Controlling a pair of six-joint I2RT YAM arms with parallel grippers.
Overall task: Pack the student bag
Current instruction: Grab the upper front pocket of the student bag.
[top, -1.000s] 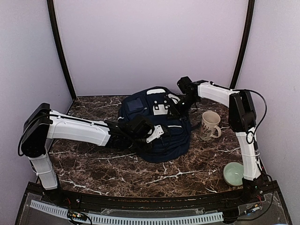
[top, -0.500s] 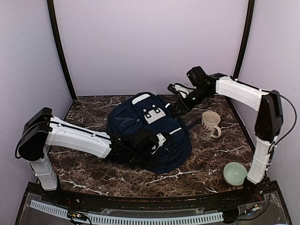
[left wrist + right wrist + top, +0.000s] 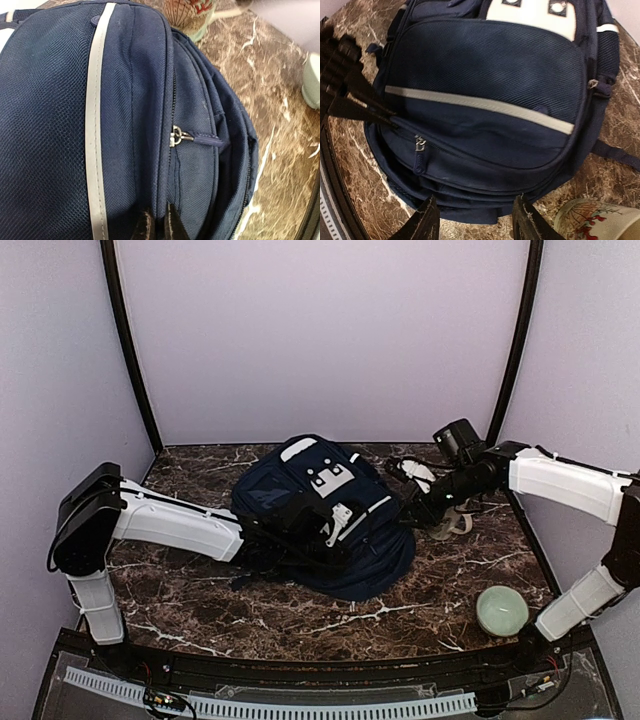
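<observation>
Reckoning it was the unzip step, we saw the student bag [image 3: 320, 505] zipped on the desk [image 3: 200, 605], left pincer [image 3: 159, 222] pinching its seam, right pincer [image 3: 475, 217] wide at its edge, zip pull [image 3: 176, 136] probably next.

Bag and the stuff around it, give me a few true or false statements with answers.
The right gripper is open. True.
The bowl is inside the bag. False: it stands on the table, apart from the bag.
The mug is beside the bag. True.
The bag hangs from the right gripper. False: it lies on the table.
The left gripper is on the bag. True.
</observation>
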